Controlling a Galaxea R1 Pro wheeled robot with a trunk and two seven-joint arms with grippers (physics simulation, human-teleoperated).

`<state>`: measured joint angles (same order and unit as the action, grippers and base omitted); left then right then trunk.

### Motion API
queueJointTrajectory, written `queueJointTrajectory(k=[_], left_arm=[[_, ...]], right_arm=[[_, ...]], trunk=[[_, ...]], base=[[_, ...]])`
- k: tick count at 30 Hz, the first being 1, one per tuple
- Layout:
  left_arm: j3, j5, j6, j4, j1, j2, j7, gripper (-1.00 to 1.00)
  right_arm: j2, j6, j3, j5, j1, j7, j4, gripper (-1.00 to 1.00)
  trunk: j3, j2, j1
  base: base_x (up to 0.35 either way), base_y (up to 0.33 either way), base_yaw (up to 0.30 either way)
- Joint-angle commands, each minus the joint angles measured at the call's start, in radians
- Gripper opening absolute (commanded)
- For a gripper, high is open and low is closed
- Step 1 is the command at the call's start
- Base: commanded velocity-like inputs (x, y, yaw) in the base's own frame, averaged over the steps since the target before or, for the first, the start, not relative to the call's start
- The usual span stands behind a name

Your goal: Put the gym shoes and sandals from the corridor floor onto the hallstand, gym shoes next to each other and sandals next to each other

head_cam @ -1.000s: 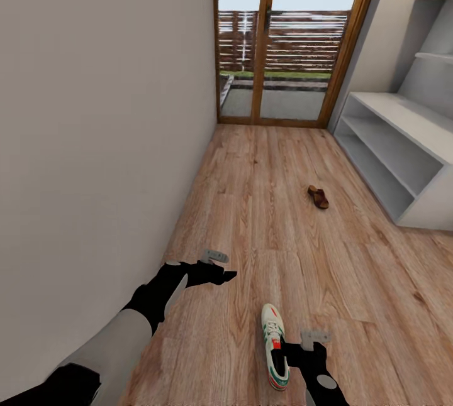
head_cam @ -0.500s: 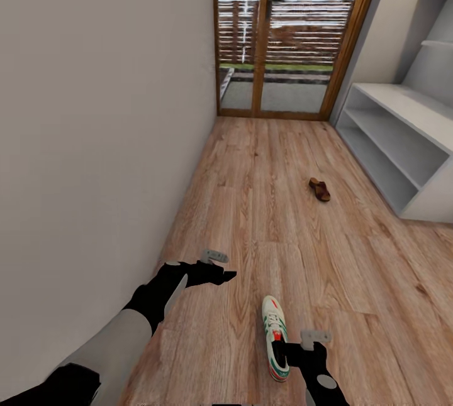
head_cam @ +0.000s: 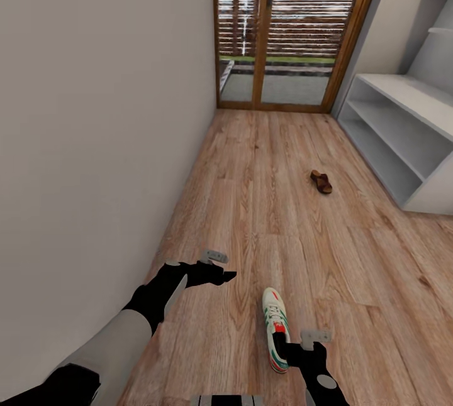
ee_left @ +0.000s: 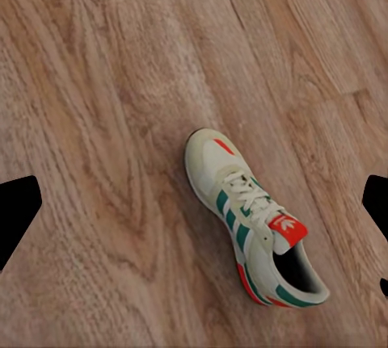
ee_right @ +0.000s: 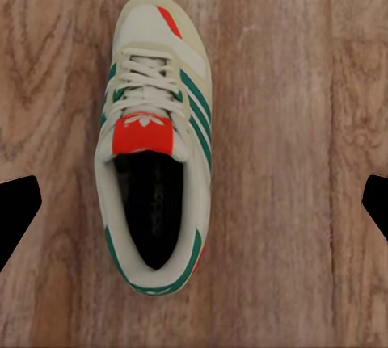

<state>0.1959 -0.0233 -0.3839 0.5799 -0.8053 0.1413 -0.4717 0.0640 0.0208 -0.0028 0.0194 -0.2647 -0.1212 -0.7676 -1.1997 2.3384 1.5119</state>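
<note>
— Sneaker [head_cam: 275, 329] flat on the corridor floor [head_cam: 264, 205], toe toward the glass door [head_cam: 277, 35], heel just under the right gripper [head_cam: 294, 351]. Anything new?

— Whole head view tipped slightly since a second ago; shoe and both arms unmoved. No grasp begun, so nothing yet racked.

— Claws?

— Right fingertips [ee_right: 18, 211] spread wide either side of the shoe. Left gripper [head_cam: 217, 271] beside the sneaker, toward the wall, likewise apart and empty.

— Beyond the sneaker?

— One sandal [head_cam: 321, 181] farther on, near the hallstand [head_cam: 402, 136]. Hallstand cut off at the frame edge; second sneaker and second sandal unaccounted for.
</note>
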Motion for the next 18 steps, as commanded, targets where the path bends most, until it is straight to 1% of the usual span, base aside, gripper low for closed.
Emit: queueJointTrajectory(k=[1, 18], left_arm=[[0.000, -0.003, -0.007, 0.001, 0.000, 0.000, -0.001, 1.00], [-0.001, -0.003, -0.007, 0.001, 0.000, 0.000, -0.001, 1.00]], right_arm=[[0.000, 0.002, 0.000, 0.002, 0.000, -0.003, -0.001, 1.00], [0.000, 0.002, -0.001, 0.002, 0.000, -0.003, -0.001, 1.00]], trunk=[[-0.006, 0.008, 0.004], [-0.086, 0.127, 0.069]], base=[[0.000, 0.000, 0.000], [0.000, 0.000, 0.000]])
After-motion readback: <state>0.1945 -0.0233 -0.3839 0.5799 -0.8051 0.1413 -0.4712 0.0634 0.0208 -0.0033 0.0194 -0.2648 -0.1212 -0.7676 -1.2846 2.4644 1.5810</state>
